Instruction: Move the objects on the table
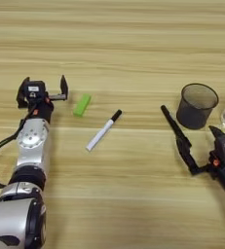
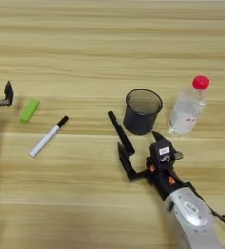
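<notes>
Left eye view: left gripper [image 1: 42,87], fingers spread wide and empty, with the green block [image 1: 82,105] just to its right on the table [image 1: 123,44]. Right eye view: right gripper [image 2: 133,158] open and empty; mesh cup [image 2: 141,111] just beyond it.

The bench [image 1: 133,44] fills both views from edge to edge, so no wall, floor or window shows. Its top is light wood grain, pale tan with darker streaks, and plank lines run horizontally across it. The light is even and soft, with faint shadows lying close under whatever stands on the surface. The far part of the top is bare wood.
</notes>
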{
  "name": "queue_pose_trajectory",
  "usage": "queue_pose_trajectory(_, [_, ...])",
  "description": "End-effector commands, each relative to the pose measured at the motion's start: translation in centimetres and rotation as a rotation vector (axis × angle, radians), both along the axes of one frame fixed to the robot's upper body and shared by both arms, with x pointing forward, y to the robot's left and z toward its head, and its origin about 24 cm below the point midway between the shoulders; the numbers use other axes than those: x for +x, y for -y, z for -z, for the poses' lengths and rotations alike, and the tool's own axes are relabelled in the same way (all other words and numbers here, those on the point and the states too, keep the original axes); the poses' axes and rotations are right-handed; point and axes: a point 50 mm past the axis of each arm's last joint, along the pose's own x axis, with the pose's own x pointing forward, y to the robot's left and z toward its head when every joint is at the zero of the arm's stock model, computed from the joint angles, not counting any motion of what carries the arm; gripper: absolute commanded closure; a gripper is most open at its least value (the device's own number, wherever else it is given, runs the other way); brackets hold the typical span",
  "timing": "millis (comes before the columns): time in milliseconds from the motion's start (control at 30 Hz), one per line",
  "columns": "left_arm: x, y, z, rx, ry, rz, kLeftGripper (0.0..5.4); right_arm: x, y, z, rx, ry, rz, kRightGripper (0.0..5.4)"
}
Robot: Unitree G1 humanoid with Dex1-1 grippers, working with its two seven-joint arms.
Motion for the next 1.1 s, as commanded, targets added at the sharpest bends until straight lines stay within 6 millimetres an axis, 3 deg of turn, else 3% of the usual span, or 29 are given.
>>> queue_pose_trajectory(33, [0.1,0.2,-0.2,0.01,0.008,0.006,0.02,1.0,-0.8,1.0,-0.012,-0.027,-0.004,0.0])
queue_pose_trajectory(200, [0.1,0.2,-0.2,0.01,0.01,0.005,0.02,1.2,-1.9,2.3,-0.04,-0.06,-0.04,0.0])
queue_pose_trajectory(467, [0.1,0.4,-0.2,0.011,0.013,0.005,0.0,1.5,-2.6,4.3,-0.084,-0.125,-0.064,0.91])
queue_pose_trajectory(1100, [0.0,0.6,-0.2,0.01,0.019,0.01,0.0,2.2,-2.3,5.7,-0.068,-0.183,-0.024,3.05])
